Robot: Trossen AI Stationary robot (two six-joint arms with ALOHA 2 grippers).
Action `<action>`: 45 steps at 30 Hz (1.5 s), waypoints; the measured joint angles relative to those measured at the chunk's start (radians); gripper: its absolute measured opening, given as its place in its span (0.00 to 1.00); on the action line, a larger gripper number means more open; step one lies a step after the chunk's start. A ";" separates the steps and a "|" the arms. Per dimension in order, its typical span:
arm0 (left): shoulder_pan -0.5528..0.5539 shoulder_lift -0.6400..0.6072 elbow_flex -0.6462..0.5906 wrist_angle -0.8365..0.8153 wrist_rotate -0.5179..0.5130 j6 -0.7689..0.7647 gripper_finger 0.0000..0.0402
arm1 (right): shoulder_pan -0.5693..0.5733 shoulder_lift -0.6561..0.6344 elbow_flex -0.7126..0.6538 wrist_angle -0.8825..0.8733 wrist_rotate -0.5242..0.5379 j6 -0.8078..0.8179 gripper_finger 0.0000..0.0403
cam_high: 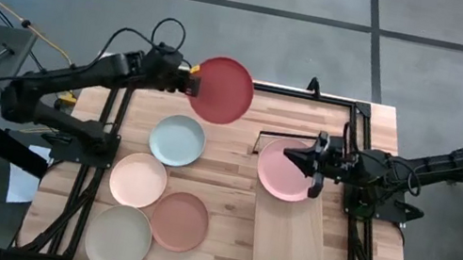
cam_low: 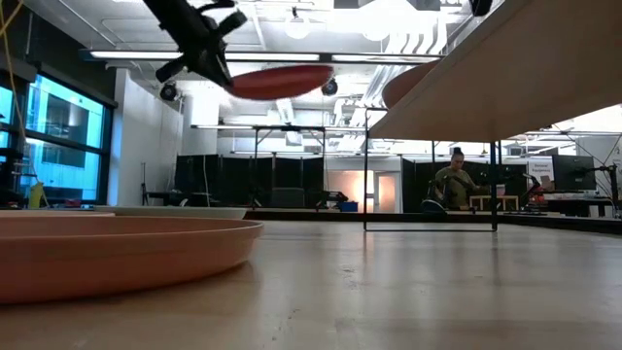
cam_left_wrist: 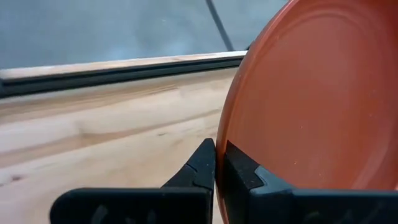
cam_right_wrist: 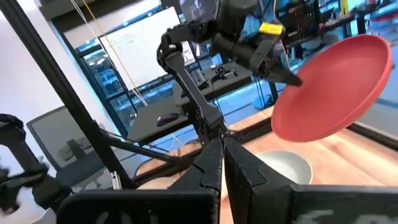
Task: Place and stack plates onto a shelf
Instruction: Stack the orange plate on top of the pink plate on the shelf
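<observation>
Red plate [cam_high: 223, 89] aloft, four plates [cam_high: 178, 140] tabled.

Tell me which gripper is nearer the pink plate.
Right. The right gripper hangs shut right over the pink plate on the shelf; the left gripper is far across the table, holding the red plate.

Left arm is stretched out up and across from its side of the table, elbow bent, wrist pointing toward the middle, with the left gripper [cam_high: 190, 83] hanging in the air, fingers [cam_left_wrist: 202, 163] pinched tight together on the rim of what it's carrying. Right arm reaches in high from the opposite side, pretty much straight, and the right gripper [cam_high: 310, 160] has its fingers [cam_right_wrist: 209, 163] closed up too.
</observation>
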 joint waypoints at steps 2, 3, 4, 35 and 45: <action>-0.056 0.000 0.000 0.029 -0.008 -0.010 0.00 | 0.000 -0.009 0.000 0.041 0.022 -0.017 0.00; -0.089 0.002 0.000 0.044 -0.007 -0.021 0.00 | 0.000 -0.019 0.000 0.071 0.036 -0.031 0.00; -0.122 0.007 0.000 0.062 -0.006 -0.039 0.00 | 0.000 -0.030 0.001 0.088 0.050 -0.049 0.00; -0.469 0.681 0.545 0.207 -0.044 -0.060 0.03 | 0.000 -0.137 0.055 0.049 0.132 -0.219 0.00; -0.463 0.681 0.546 0.209 -0.049 -0.024 0.08 | 0.000 -0.137 0.055 0.027 0.132 -0.216 0.00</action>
